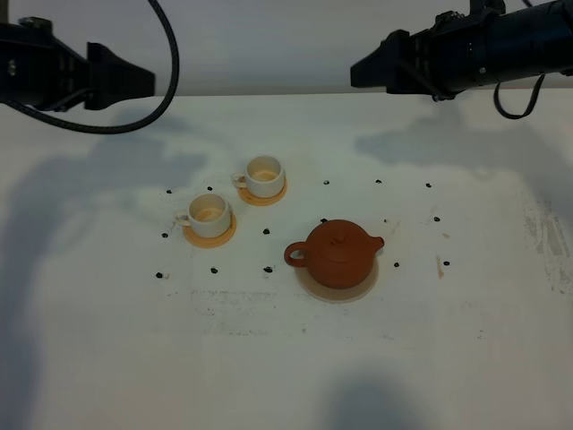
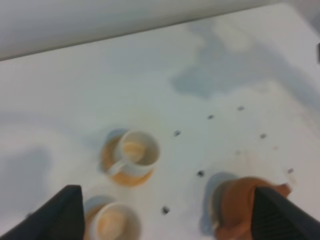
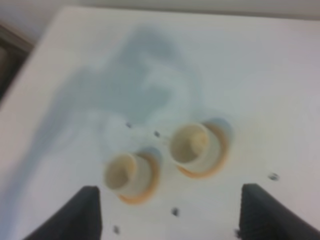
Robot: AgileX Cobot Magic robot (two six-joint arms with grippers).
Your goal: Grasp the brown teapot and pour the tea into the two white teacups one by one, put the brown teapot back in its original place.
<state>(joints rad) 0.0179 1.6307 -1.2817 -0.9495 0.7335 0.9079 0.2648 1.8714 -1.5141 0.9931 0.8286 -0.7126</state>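
Sitting nearest on the white counter, the brown teapot rests upright on its pale beige coaster, lid on, handle pointing toward the cups and spout the other way. Farther back and to the left stand the two white teacups, the second just behind the first, each on an orange-tan coaster, with small dark specks scattered around. Beyond, above the far edge, the left claw and right claw hang released and empty, well apart from everything.
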